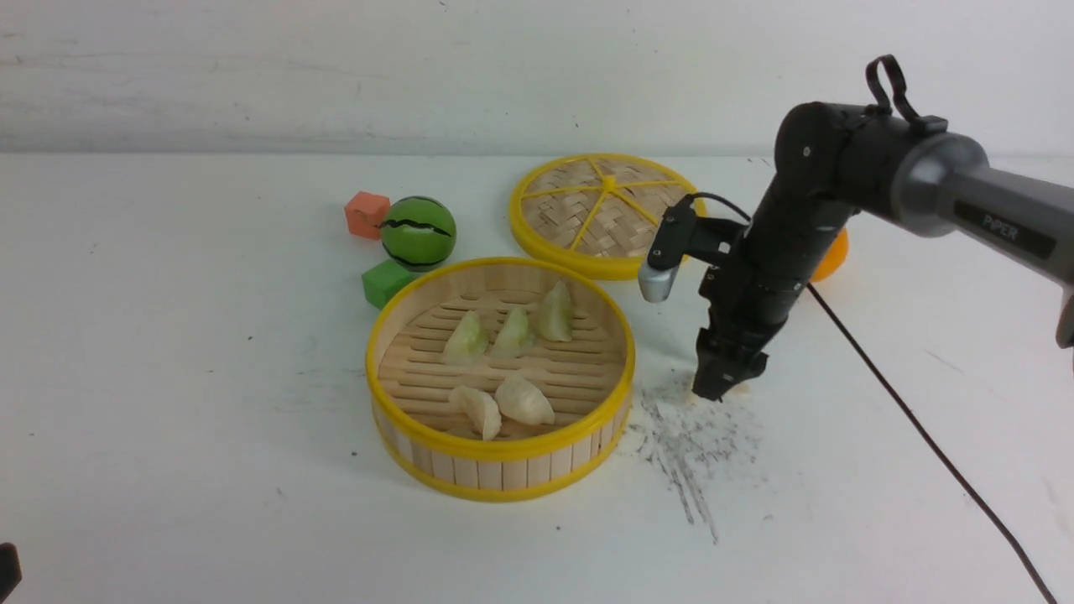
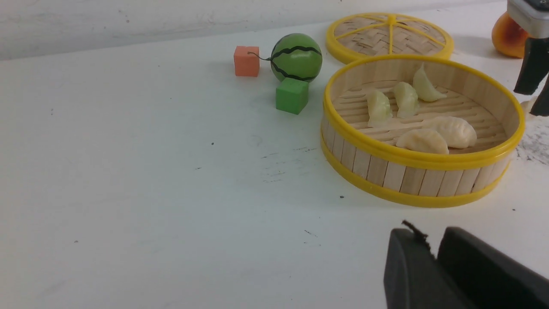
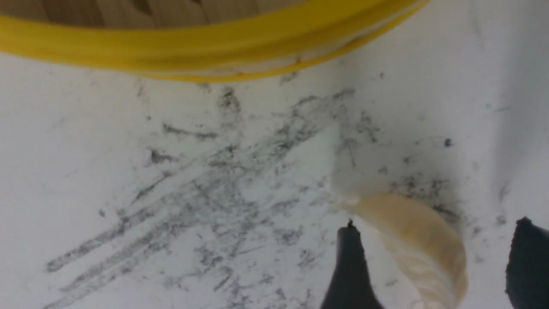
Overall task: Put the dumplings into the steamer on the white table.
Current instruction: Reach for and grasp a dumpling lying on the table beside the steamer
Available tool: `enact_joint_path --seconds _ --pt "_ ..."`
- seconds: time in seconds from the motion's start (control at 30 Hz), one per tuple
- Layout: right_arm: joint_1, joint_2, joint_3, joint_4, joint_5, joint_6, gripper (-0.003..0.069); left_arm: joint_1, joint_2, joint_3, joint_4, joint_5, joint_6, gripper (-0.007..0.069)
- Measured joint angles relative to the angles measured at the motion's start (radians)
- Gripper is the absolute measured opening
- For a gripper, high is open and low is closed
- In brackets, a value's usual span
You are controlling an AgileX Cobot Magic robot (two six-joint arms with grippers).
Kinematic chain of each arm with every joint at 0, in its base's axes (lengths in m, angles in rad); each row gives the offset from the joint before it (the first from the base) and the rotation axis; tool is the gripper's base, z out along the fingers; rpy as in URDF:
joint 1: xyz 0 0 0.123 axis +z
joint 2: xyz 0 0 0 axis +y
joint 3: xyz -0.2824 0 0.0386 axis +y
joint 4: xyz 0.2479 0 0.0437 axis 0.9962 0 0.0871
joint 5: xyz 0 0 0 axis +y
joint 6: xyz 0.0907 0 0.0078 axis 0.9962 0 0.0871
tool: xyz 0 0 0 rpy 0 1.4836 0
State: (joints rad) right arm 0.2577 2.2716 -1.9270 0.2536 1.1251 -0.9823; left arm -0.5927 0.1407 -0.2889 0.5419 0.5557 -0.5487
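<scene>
The right gripper (image 1: 722, 387), jaws apart, straddles 1 cream dumpling (image 3: 411, 231) on the grey scratch patch (image 1: 688, 445), just beside the steamer (image 1: 503, 474) wall. 5 dumplings (image 1: 524, 401) lie inside the steamer. Bare white table (image 1: 168, 377) spreads leftward, where the left gripper (image 2: 435, 257) seems closed and empty. A white wall (image 1: 336, 67) stands behind.

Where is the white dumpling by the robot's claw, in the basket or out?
Out. The cream dumpling lies on the white table outside the steamer, between the open fingers of the right gripper.
</scene>
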Motion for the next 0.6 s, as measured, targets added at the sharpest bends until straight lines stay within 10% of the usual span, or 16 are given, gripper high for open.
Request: enact_joint_path --seconds 0.27,0.6 --pt "0.0 0.011 0.0 0.055 0.017 0.046 0.0163 0.0 0.0 0.0 0.01 0.0 0.0 0.0091" --pt "-0.002 0.001 -0.006 0.06 0.038 0.138 0.0072 0.0 0.0 0.0 0.01 0.0 0.0 0.0097"
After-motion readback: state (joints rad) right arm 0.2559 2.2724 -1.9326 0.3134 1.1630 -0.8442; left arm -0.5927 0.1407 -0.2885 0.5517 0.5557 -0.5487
